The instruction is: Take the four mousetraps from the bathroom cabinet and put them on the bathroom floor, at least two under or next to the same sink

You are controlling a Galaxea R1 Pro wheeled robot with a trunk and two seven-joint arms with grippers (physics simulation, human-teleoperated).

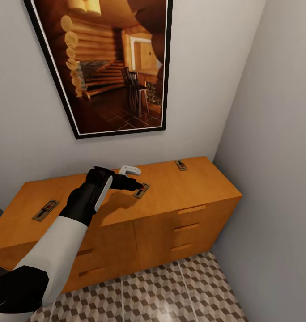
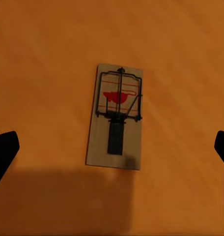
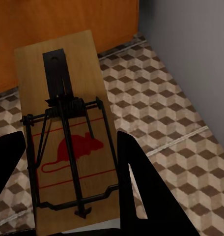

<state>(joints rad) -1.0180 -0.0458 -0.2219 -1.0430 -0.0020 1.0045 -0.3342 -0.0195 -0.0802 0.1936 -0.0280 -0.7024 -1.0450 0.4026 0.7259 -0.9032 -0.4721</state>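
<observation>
- A narrow corner with pale grey walls holds a large black-framed picture of a log-cabin interior (image 1: 110, 62) at the upper left of the head view.
- Below it, across the middle of the frame, stands the low orange-brown wooden cabinet (image 1: 180, 223) with slim bar handles on its drawers; the cube-patterned brown, beige and white tiled floor (image 1: 171, 295) fills the lower edge.
- Three small tan wooden mousetraps with dark wire parts lie flat on the cabinet top: one at the far left (image 1: 45, 209), one near the middle (image 1: 141, 191), one toward the back right (image 1: 181, 165), all well apart.
- The black left gripper (image 1: 137, 184) reaches from the lower left, hovering at the middle trap. In the left wrist view its fingertips (image 2: 4, 152) stand spread wide at either edge, with that trap (image 2: 116, 117) centred between them, untouched.
- In the right wrist view, the black right gripper (image 3: 68, 162) clamps a fourth mousetrap with a red mouse print (image 3: 68, 137), held above the tiled floor (image 3: 176, 113) beside the cabinet (image 3: 68, 24).
</observation>
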